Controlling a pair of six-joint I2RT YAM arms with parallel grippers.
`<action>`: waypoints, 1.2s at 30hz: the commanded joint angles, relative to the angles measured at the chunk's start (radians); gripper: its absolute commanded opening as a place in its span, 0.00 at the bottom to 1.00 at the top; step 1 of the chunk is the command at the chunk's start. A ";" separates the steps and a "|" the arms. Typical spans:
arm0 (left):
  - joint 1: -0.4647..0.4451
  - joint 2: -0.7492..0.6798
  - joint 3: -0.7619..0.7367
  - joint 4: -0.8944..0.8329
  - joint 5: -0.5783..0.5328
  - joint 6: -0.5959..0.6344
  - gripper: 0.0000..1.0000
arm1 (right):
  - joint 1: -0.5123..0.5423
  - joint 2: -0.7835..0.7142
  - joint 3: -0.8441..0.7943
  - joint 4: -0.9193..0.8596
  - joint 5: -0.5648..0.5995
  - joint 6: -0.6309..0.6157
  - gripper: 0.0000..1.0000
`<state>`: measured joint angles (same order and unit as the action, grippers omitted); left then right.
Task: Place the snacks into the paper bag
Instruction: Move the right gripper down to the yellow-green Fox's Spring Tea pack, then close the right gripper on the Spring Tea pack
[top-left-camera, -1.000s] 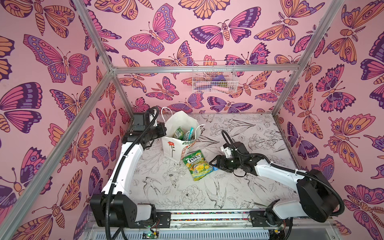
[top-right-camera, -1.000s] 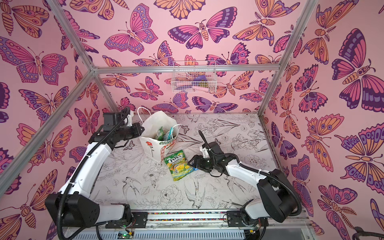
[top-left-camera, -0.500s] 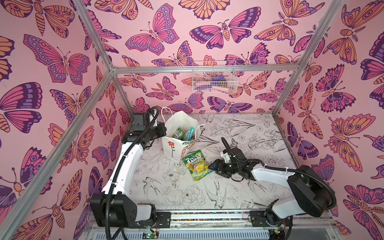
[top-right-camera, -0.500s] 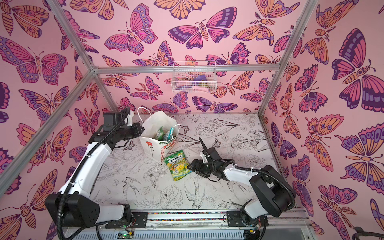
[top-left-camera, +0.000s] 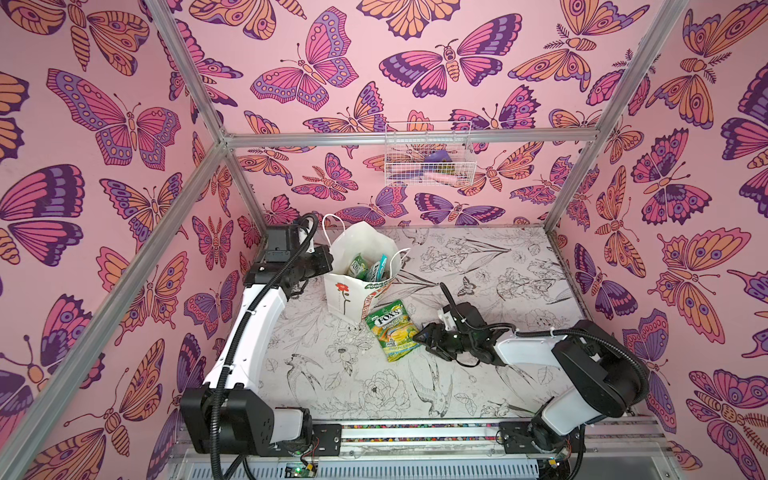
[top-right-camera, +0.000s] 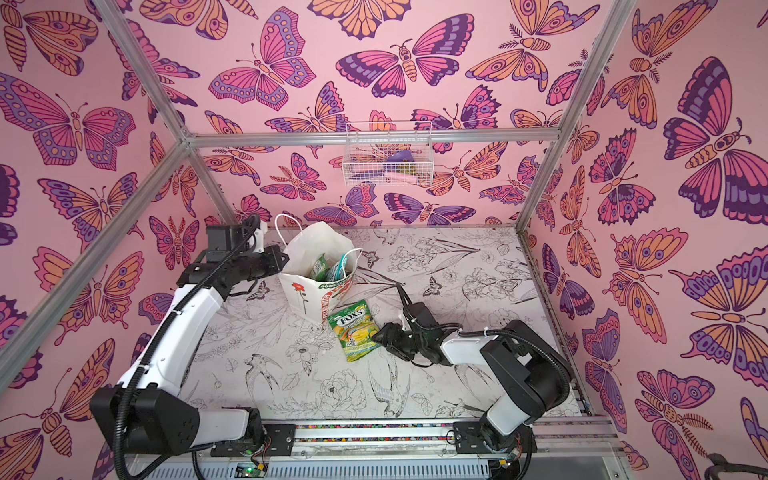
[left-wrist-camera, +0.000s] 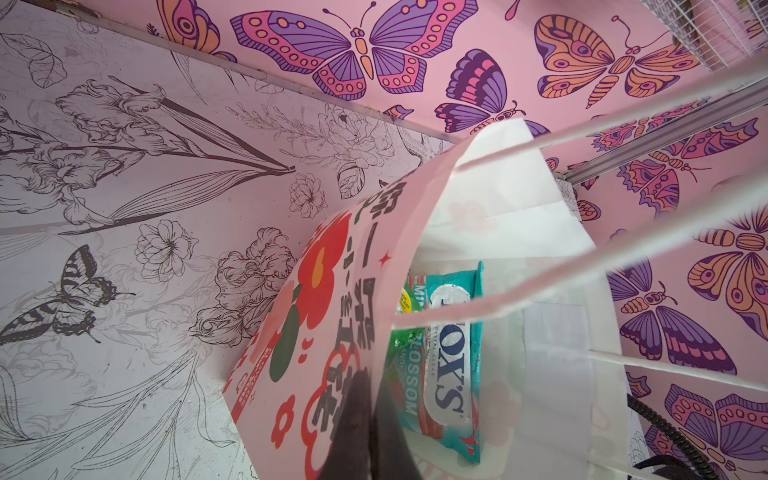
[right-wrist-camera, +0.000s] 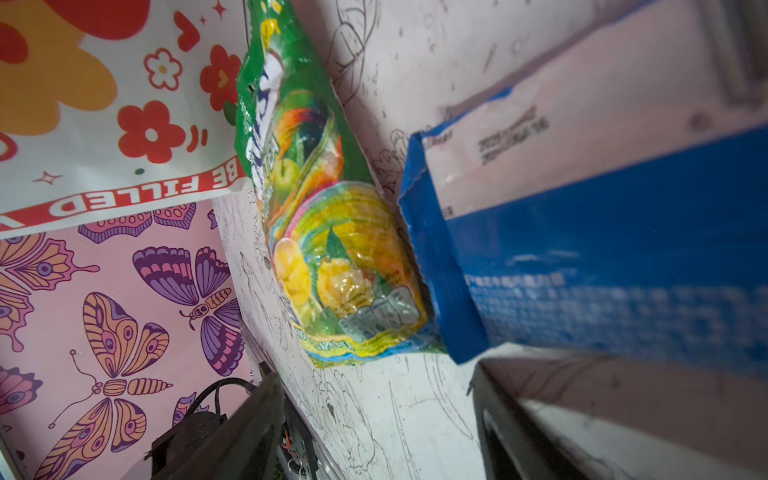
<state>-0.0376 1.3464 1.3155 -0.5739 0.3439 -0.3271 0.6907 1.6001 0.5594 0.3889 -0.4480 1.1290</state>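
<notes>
I see pink walls (top-left-camera: 374, 104) with purple and orange butterflies, a white tabletop (top-left-camera: 478, 266) with black drawn flowers and birds, a white paper bag (top-left-camera: 338, 295) with a red flower, a green and yellow packet (top-left-camera: 392, 330), a teal packet (left-wrist-camera: 451, 365), a blue and white packet (right-wrist-camera: 602, 232), and my white and black arms (top-left-camera: 257, 316).

White wire basket (top-left-camera: 401, 166) high on butterfly wall (top-left-camera: 316, 75)

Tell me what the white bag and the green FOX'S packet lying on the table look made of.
The paper bag looks like matte white paper: no glare, and it holds sharp folds and creases. The green FOX'S packet is probably glossy plastic film: bright glare spots and soft wrinkles show in the right wrist view.
</notes>
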 joint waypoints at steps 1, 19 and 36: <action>0.005 -0.022 -0.002 0.057 0.007 -0.006 0.00 | 0.016 0.032 0.000 0.062 0.028 0.035 0.72; 0.006 -0.027 -0.002 0.057 0.007 -0.005 0.00 | 0.092 0.186 0.018 0.335 0.185 0.182 0.63; 0.006 -0.026 -0.002 0.057 0.005 -0.004 0.00 | 0.097 0.248 0.134 0.335 0.165 0.165 0.34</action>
<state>-0.0376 1.3464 1.3155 -0.5724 0.3435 -0.3271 0.7792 1.8168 0.6693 0.6849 -0.2806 1.2831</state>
